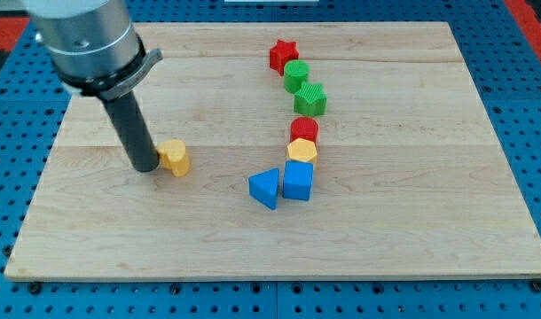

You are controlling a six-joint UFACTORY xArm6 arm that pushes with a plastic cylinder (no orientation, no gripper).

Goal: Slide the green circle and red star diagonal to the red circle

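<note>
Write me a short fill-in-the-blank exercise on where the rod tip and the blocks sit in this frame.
1. My tip rests beside the ____ block at the view's left.
2. The red star touches the green ____.
3. The red circle sits directly above the yellow ____.
4. The blue cube lies to the view's ____ of the blue triangle.

Missing words: yellow; circle; hexagon; right

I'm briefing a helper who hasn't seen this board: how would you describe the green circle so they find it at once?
Start at the wooden board and find the curved chain of blocks right of its centre. At the chain's top end sits the red star; the green circle is the next block down, touching it. The green star just below has points, while the green circle is round. My tip is far to the view's left.
</note>
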